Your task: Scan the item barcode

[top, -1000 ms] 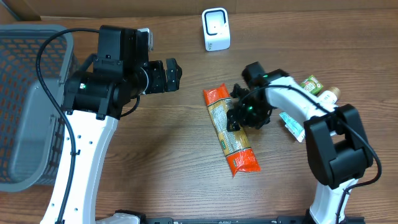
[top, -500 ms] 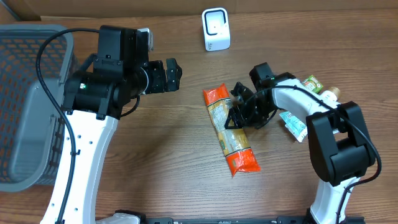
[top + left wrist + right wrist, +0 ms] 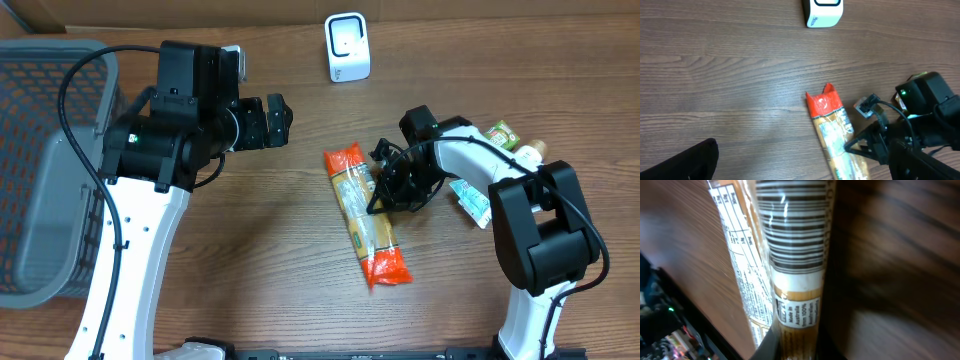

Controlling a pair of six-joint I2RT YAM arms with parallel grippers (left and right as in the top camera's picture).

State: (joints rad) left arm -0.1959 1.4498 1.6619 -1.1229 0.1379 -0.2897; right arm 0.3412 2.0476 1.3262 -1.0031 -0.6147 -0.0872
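Right gripper [image 3: 383,192] pinched on the long edge of an orange-ended pasta packet [image 3: 366,222] lying flat, white scanner [image 3: 347,47] well beyond the fingertips, small sachets [image 3: 468,198] beside its wrist, left gripper [image 3: 276,120] spread wide, well apart across the packet, grey basket [image 3: 40,170] behind that arm.

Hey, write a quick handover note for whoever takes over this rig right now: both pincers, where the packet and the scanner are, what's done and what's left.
Left pincer: open, empty, left of the packet.
Right pincer: shut on the pasta packet at its right edge, about mid-length. The packet appears to lie on the table.
Barcode: shows in the right wrist view, just beyond the grip.
Scanner: white, upright at the far edge, apart from the packet.
Done: packet grasped.
Left: lift it and present the barcode to the scanner.
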